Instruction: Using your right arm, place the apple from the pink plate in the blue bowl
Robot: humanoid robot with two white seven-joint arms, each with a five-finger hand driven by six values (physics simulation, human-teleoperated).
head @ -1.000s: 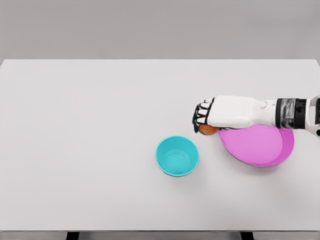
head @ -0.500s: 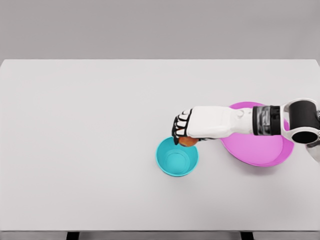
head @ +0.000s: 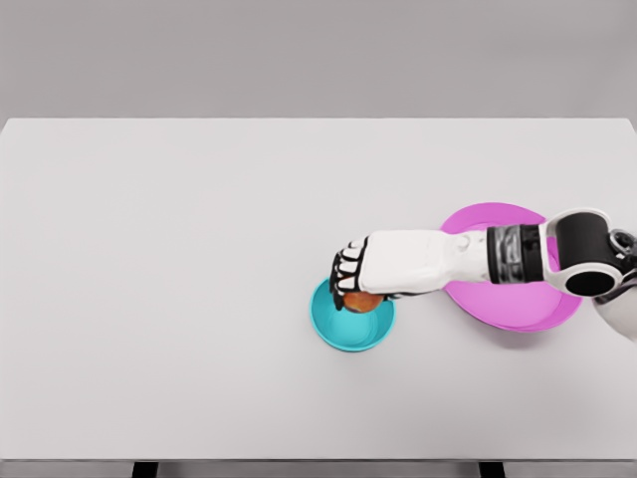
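Right hand (head: 373, 271) reaches in from the right edge of the head view, its fingers curled down around the apple (head: 362, 302), of which only an orange-red underside shows below the knuckles. The apple hangs in the hand over the blue bowl (head: 338, 334), above the upper part of its opening; whether it touches the rim cannot be told from here. The forearm crosses the pink plate (head: 518, 314), which lies just beside the bowl on the right and now carries nothing that can be seen. A second ago the hand and apple were at the plate's left edge; half a second ago they were at the bowl's upper right rim; now they are over the bowl itself and seemingly lower. The carry therefore looks nearly done, and what remains, as a judgement, is to loosen the fingers so the apple drops inside rather than onto the white table (head: 149, 249). The fruit sits toward the far side of the opening, so an early release might clip the rim. No left arm appears in this one view.
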